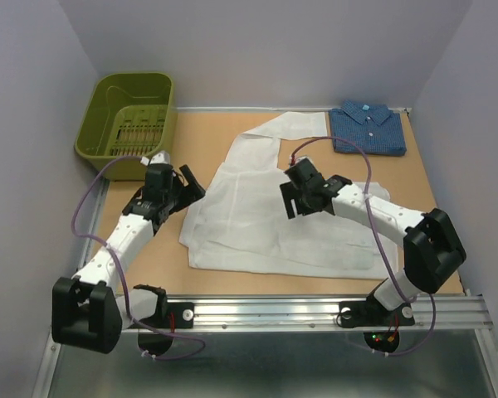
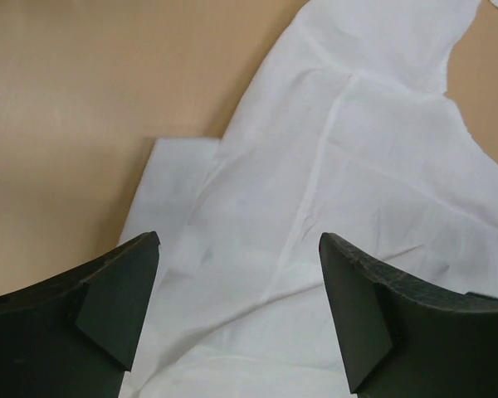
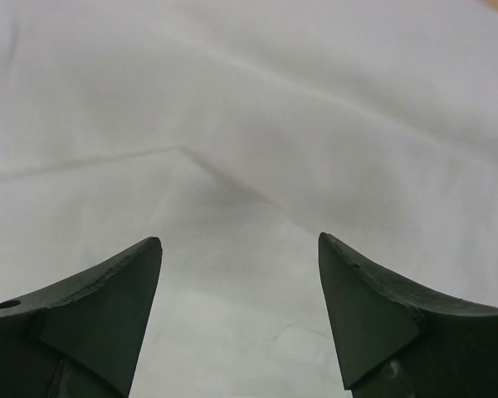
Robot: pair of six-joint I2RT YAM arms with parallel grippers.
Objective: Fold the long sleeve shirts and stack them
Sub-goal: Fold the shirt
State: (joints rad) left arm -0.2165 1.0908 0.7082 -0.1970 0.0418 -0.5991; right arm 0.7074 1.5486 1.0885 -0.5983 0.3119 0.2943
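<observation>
White long sleeve shirt (image 1: 266, 215), thin plain cloth, lies spread on the tan wooden table (image 1: 207, 124), to the right of the olive-green plastic basket (image 1: 90, 124) and nearer the arms than it. Its partner, a dark blue patterned collared shirt (image 1: 368, 128), sits folded into a neat square well to the right of the basket, along the same far edge.

Folding the white one looks to be the step in hand. The left gripper (image 2: 239, 238) hovers at the shirt's basket-side edge, fingers released, nothing between them. The right gripper (image 3: 239, 240) hangs over the middle of the cloth on the side away from the basket, also spread wide and empty.

Next, I'd judge, each needs to pinch only the top layer at an edge and carry it across. The fabric is thin and already doubled in places, so catching the layer beneath is the risk.

The body's long axis runs across the table, away from the basket. One long strip, probably a sleeve, points toward the blue shirt. I can't make out the collar
</observation>
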